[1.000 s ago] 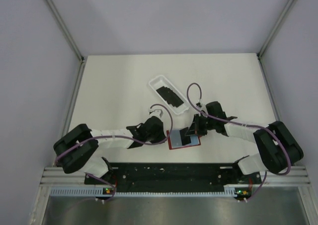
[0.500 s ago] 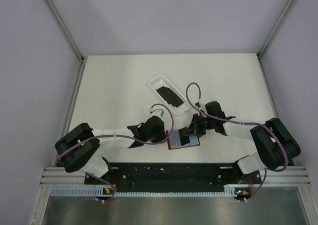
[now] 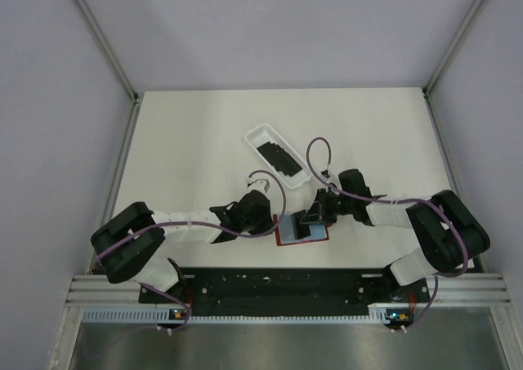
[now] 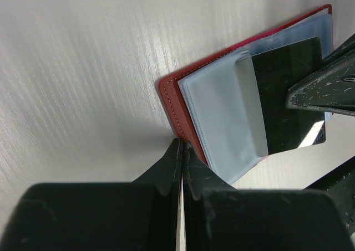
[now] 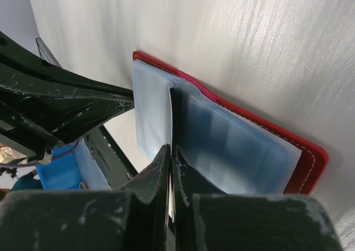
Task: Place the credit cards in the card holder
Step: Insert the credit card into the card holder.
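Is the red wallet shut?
No, the red wallet lies open, showing pale inside sleeves and a black card.

Overhead, the light is soft and even: the table (image 3: 188, 141) glows pale cream, the walls (image 3: 270, 27) sit flat lilac-grey, and only faint shadows hug the arms. At the left wrist, the left gripper (image 4: 181, 146) looms as a dark, blurred mass, a soft shadow pooling at its tip beside the wallet (image 4: 172, 104). There's a white glint on the glossy card (image 4: 288, 90). At the right wrist, the right gripper (image 5: 170, 150) is out of focus too, and the table's streaky sheen washes out towards the right.
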You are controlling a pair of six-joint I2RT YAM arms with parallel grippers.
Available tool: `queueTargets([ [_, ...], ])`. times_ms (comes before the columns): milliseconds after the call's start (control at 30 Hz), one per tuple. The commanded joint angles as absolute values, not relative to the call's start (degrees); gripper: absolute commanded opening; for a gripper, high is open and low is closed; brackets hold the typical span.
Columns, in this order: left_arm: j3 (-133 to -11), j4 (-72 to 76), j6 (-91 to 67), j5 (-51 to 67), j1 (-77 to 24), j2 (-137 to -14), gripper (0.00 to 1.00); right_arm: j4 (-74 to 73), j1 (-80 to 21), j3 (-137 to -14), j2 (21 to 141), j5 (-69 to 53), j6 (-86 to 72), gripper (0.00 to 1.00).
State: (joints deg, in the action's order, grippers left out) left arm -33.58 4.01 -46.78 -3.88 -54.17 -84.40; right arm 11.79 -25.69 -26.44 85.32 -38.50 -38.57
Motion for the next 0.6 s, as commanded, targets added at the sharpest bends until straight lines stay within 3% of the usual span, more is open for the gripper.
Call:
queueTargets([
  [0,-34.2,4.7,-46.8,-3.5,-54.8,-85.4,0.0,15.6,-25.5,-25.0,87.1,-40.5,-39.1,0.0],
  [567,-34.1,4.7,-47.2,-3.5,-55.1,-85.7,0.0,27.0,-25.6,-19.6,88.5,-37.5,-47.4,0.0],
])
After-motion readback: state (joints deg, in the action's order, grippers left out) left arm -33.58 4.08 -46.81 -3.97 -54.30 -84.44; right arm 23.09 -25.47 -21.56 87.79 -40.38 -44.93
